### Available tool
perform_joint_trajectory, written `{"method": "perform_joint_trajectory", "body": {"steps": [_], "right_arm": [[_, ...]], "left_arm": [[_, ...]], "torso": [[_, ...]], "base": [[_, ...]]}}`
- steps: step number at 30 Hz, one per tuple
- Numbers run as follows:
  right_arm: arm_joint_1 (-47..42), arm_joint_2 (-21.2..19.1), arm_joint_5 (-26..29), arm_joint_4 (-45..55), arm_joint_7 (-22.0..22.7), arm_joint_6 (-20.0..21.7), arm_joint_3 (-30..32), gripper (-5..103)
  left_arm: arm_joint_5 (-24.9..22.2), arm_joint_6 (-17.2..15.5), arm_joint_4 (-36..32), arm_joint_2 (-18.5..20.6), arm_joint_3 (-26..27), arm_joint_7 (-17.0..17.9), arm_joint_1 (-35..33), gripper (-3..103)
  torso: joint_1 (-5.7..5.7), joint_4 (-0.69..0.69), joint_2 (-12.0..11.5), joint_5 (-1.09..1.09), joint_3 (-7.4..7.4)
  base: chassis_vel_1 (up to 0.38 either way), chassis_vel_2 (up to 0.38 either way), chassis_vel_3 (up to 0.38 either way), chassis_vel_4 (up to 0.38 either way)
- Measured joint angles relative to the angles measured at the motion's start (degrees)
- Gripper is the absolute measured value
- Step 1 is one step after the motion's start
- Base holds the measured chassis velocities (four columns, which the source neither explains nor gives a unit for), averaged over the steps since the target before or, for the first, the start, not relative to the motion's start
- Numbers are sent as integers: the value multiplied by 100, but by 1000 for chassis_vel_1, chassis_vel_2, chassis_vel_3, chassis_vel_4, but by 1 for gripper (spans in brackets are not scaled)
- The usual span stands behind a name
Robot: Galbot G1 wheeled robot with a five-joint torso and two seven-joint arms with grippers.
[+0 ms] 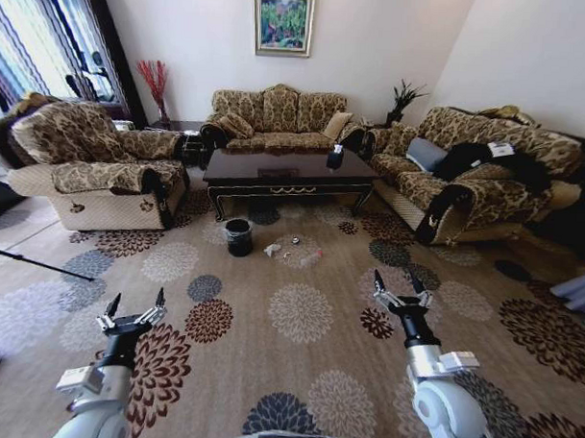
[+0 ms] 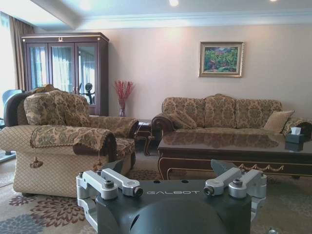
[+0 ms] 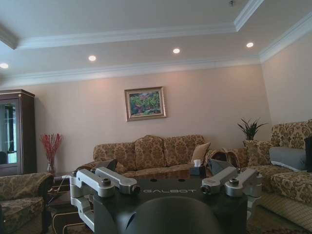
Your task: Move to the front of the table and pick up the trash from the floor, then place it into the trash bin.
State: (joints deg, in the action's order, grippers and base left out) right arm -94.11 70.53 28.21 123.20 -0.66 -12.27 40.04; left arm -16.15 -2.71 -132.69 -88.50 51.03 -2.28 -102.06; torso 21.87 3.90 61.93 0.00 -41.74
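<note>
My left hand (image 1: 134, 307) is held out low over the carpet (image 1: 297, 363) with its fingers spread wide and nothing between them; my right hand (image 1: 399, 284) is out on the other side, just as open and just as empty. Well ahead of both stands the bench (image 1: 289, 173), dark and glossy, with a small tissue box (image 1: 335, 155) near its right end. The bin (image 1: 238, 236) sits on the carpet just before the bench's left front leg. The trash lies to the right of the bin: a crumpled tissue (image 1: 272, 249) nearest it, then a tiny shiny piece (image 1: 296, 240) and a white scrap (image 1: 319, 253) farther right. Open carpet lies between my hands and the litter. An armchair (image 1: 93, 164) flanks the left, a sofa (image 1: 277, 118) sits behind the bench, and another sofa (image 1: 477, 168) crowds the right.
</note>
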Motion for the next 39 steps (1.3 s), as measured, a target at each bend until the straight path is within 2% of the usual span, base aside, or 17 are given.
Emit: {"method": "perform_joint_trajectory", "body": {"steps": [39], "right_arm": [[41,53,9,-95,-11,-23,-35,100]], "left_arm": [[31,58,196,6,-26,-55,116,100]], "torso": [[-279,0,-623,0,344]], "base": [[0,0,0,0]]}}
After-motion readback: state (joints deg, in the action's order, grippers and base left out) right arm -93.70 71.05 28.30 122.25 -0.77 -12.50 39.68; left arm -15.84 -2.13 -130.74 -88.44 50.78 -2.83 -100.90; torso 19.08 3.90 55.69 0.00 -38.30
